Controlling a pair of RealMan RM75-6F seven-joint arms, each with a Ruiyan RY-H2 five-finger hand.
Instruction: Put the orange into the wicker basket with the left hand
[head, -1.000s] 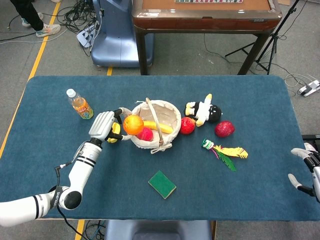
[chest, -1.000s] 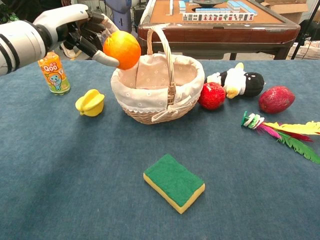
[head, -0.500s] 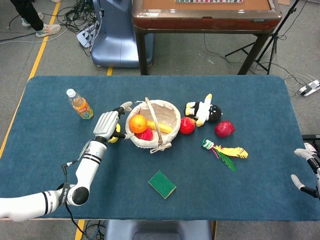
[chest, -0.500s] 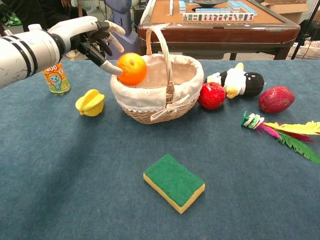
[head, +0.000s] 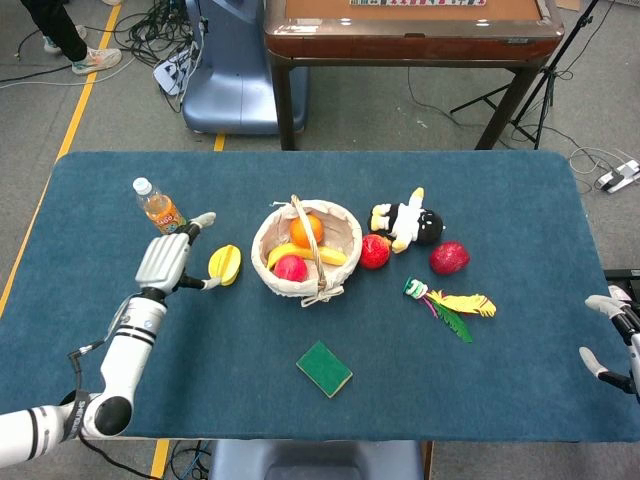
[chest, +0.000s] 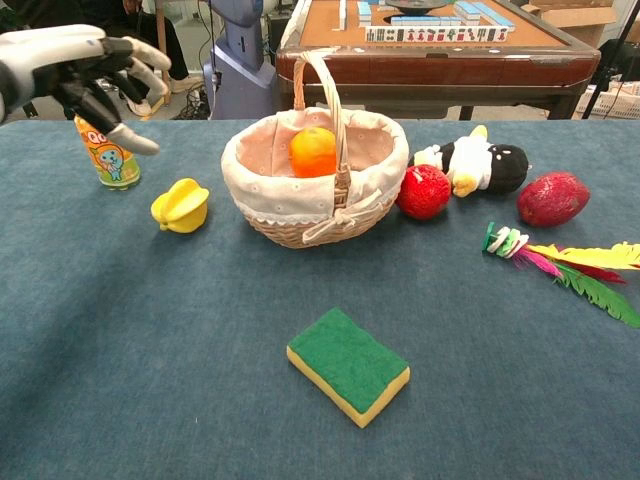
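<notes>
The orange (head: 307, 229) sits in the wicker basket (head: 270, 225); left hand (head: 165, 260) fingers spread, empty.

Robot lab, floor cables (head: 150, 30), tripod (head: 520, 95), mahjong table (head: 410, 25)

Your left arm reaches in from the lower left corner, forearm angled up and slightly right across the table. Your left hand (head: 168, 262) is raised above the surface, palm down, fingers (chest: 135, 140) spread apart and holding nothing. Your right hand (head: 618, 340) shows only at the right edge, fingers apart, nothing in it.
</notes>
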